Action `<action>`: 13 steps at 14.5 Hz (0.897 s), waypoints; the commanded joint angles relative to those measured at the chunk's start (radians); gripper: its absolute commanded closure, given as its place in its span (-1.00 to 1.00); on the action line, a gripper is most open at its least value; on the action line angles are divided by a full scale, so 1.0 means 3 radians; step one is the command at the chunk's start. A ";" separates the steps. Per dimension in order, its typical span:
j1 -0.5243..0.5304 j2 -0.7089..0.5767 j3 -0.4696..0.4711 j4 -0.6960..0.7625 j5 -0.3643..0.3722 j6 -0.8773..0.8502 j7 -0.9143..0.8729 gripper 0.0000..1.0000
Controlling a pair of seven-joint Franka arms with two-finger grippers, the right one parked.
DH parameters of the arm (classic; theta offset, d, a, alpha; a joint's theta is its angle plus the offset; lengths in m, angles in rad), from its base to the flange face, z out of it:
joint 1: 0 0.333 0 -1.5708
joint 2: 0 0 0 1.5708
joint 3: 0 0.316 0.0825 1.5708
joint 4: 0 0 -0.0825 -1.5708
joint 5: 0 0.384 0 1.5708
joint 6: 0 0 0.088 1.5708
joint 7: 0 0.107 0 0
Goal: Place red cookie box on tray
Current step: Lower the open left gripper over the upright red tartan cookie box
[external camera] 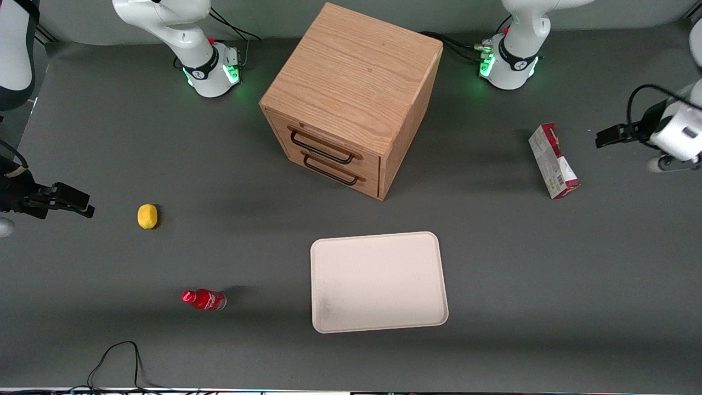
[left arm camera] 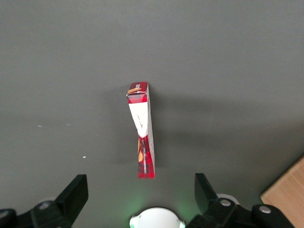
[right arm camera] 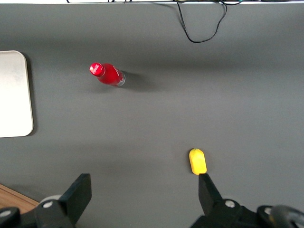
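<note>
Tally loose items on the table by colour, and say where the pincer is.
Red: 2, red cookie box and bottle
Yellow: 1, lemon-like object
Cream-white: 1, tray
Wood: 1, drawer cabinet
Total: 5
The pincer hangs open above the table beside the red cookie box.

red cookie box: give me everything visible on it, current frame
The red cookie box is a slim cardboard carton with red edges and a whitish-grey printed panel bearing a barcode. It stands on a long narrow edge on the grey table, toward the working arm's end, farther from the front camera than the tray. Nothing else touches it. The open tool hovers above, apart from it.
</note>
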 commanded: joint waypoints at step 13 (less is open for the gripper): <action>0.0039 0.0298 0.0191 -0.2096 -0.0007 0.2635 -0.0644 -0.99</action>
